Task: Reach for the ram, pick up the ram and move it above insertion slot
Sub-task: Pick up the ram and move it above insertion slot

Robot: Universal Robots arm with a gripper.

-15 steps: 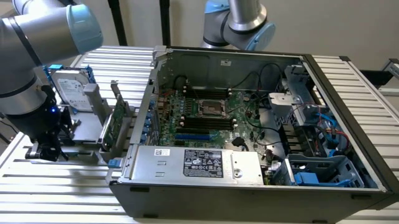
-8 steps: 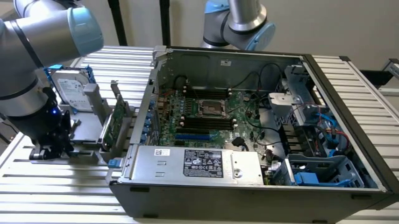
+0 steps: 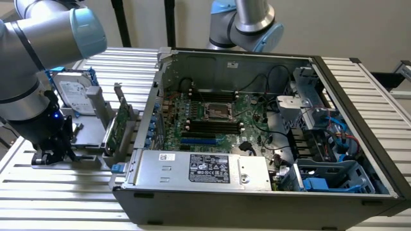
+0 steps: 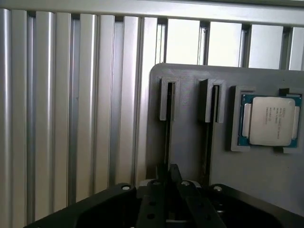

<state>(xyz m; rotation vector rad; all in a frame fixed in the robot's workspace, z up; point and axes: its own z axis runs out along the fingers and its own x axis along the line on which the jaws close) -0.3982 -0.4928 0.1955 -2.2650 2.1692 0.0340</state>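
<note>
Ram (image 4: 167, 128) on edge in a narrow slot of the grey holder (image 4: 190, 76), seen from the wrist as a thin dark strip (the slot farther from the CPU (image 4: 270, 121)). Stood upright that way, presumably, to leave its long top edge free for a pinch from above and to keep it square for a straight lift. Gripper (image 4: 168, 175) directly over about the middle of that strip, lined up along it, low against the holder; cannot tell whether clamped on the stick or merely straddling it. Not lifted clear, by the look of it. Just beside, a second slot (image 4: 212, 114) running parallel, with raised grey end guides at both, so little sideways room and a lift straight up judged the only clean way out. Beyond the holder's rounded edge, bare slatted table (image 4: 71, 118) with plenty of open space. In the exterior view, gripper (image 3: 57, 154) down at the holder, on that view's left, with the upright card (image 3: 114, 130) standing between it and the open case (image 3: 257, 209). Board slots (image 3: 215, 127) well apart from the ram, deep inside the case, open from above (case wall and card both tall enough to need clearing on the way over).
</note>
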